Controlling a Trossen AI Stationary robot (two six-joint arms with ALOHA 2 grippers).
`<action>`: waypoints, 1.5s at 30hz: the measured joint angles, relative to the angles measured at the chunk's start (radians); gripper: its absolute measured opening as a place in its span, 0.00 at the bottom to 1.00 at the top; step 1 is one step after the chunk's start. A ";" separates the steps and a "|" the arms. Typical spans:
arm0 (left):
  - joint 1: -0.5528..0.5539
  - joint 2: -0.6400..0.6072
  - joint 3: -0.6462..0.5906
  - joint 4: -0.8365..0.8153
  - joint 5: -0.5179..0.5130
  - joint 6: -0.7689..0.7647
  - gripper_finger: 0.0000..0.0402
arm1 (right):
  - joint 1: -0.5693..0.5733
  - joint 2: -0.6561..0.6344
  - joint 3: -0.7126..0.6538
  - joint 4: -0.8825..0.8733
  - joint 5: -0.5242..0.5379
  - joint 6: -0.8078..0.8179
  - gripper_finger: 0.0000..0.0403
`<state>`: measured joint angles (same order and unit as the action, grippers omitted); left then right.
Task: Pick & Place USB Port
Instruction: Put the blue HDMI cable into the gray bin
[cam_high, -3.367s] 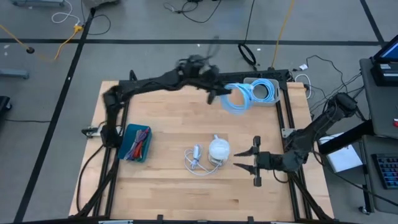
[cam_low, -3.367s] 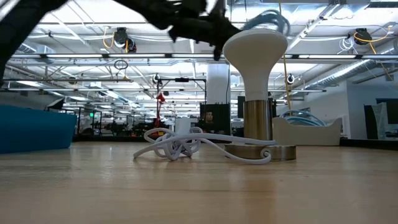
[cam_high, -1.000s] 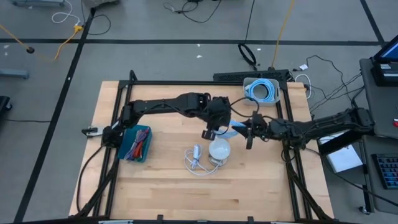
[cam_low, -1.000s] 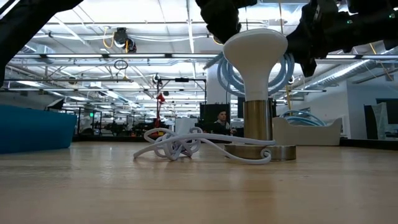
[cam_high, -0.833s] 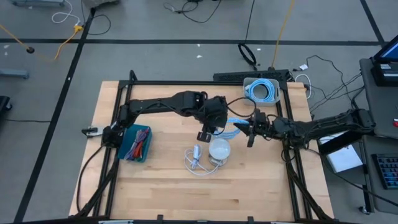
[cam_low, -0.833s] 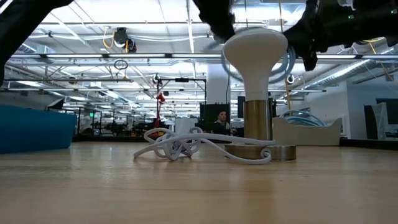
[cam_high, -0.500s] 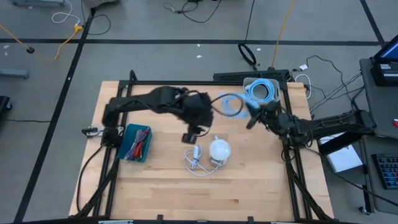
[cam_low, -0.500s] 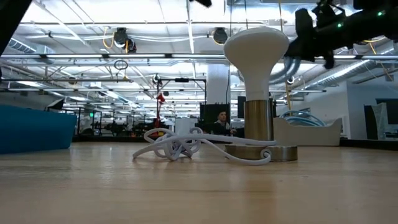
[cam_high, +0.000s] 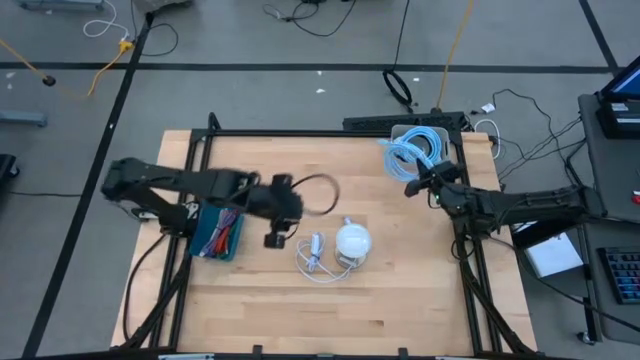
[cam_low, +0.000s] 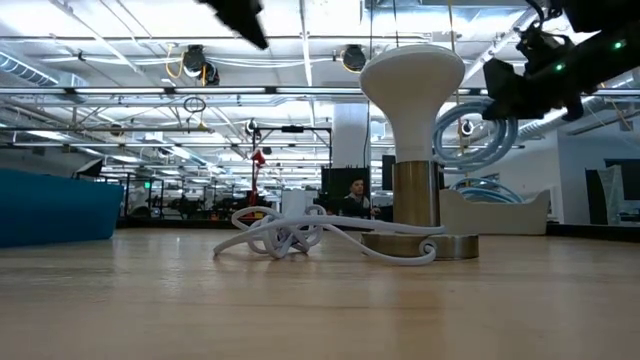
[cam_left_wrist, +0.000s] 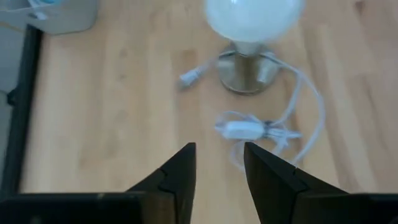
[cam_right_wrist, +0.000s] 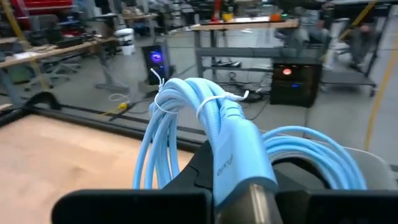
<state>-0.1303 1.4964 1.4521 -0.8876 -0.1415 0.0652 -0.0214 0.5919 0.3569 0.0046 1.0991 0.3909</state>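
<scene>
The right gripper (cam_right_wrist: 233, 186) carries a blue cable bundle (cam_right_wrist: 205, 118) in the air near the grey bin (cam_high: 425, 160).

The right gripper is closed on the plug end of the cable bundle, and the tied loops hang free from it, at the far right part of the desk (cam_high: 400, 300), just beside the bin that already holds more blue cable. The plug's long axis lies along the gripper's fingers and its metal tip points back, toward the wrist. In the low view the coil hangs below the gripper. The left gripper (cam_left_wrist: 217, 168) is partly open and empty, above the desk near the white lamp (cam_high: 351, 241) and its white cord (cam_high: 312, 258). A risk is that the swinging loops catch on the bin rim, so the bundle falls outside the bin.
</scene>
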 joint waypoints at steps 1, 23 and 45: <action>-0.014 -0.034 -0.074 0.053 -0.003 -0.023 0.34 | -0.006 0.000 0.000 -0.006 0.007 0.006 0.03; -0.215 -0.290 -0.920 1.332 -0.025 -0.101 0.34 | -0.603 -0.069 0.008 0.113 -0.802 -0.336 0.03; -0.217 -0.277 -0.919 1.209 -0.126 -0.159 0.34 | -0.957 0.218 0.190 -0.113 -0.938 -0.509 0.03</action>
<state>-0.3477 1.2198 0.5327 0.3218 -0.2676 -0.0937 -0.9789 0.8098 0.5468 -0.1082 0.1611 -0.1182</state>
